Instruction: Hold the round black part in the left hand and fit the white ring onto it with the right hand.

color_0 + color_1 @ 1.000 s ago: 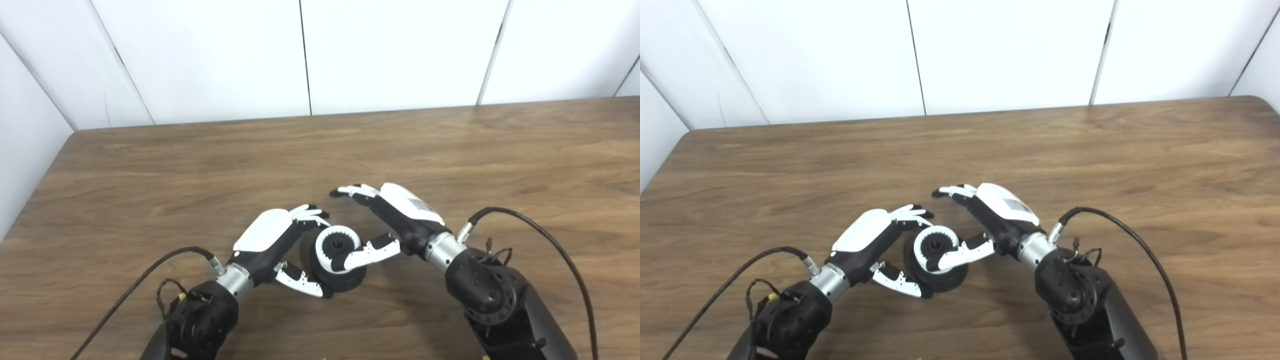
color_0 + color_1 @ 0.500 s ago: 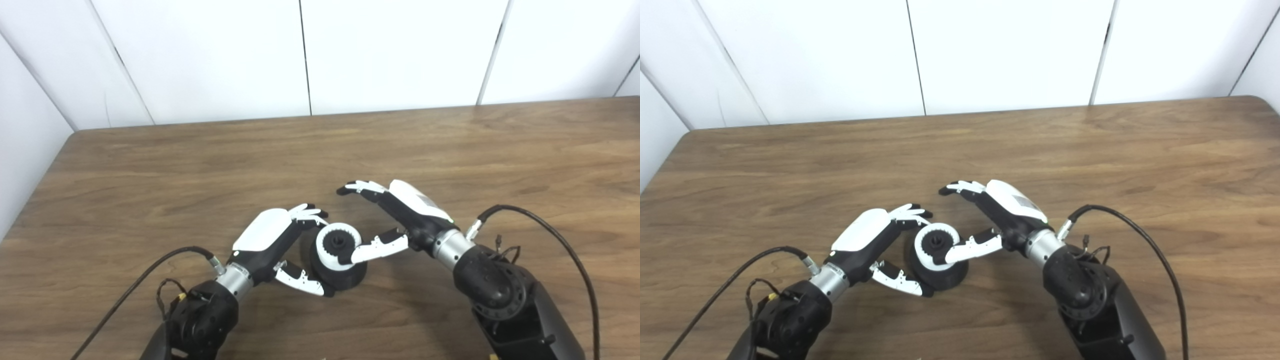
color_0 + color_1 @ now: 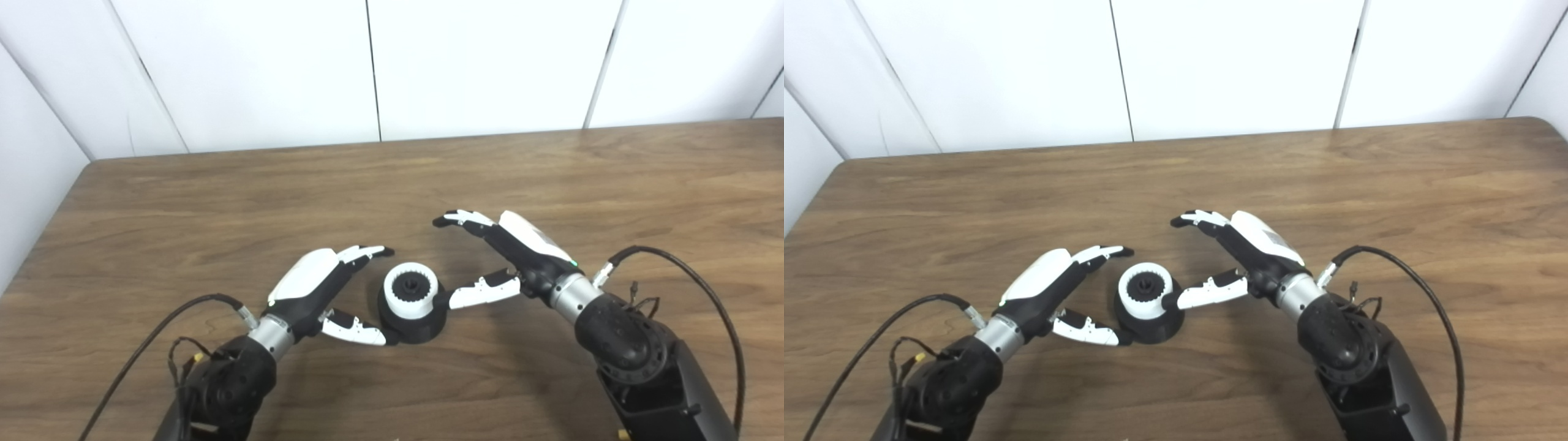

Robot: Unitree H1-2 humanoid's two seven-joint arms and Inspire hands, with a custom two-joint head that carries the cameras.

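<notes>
The round black part point(image 3: 411, 323) stands upright on the wooden table point(image 3: 245, 202), near its front middle. The white ring point(image 3: 410, 293) sits on the part, around its black centre hub. My left hand point(image 3: 318, 286) is open just left of the part, its thumb tip close to the part's base and its fingers reaching toward its far side. My right hand point(image 3: 508, 254) is open just right of the part, thumb pointing toward the ring and fingers raised behind it. Neither hand holds anything. The same scene shows in the right eye view, with the ring point(image 3: 1145, 292) on the part.
White wall panels point(image 3: 380, 67) stand behind the table's far edge. Black cables point(image 3: 686, 263) trail from both wrists across the table's front. The table's left edge point(image 3: 49, 226) runs close to the left wall.
My left hand has opened and let go of the black part, drawing back left. My right hand has pulled back to the right, away from the ring. The part now stands upright by itself.
</notes>
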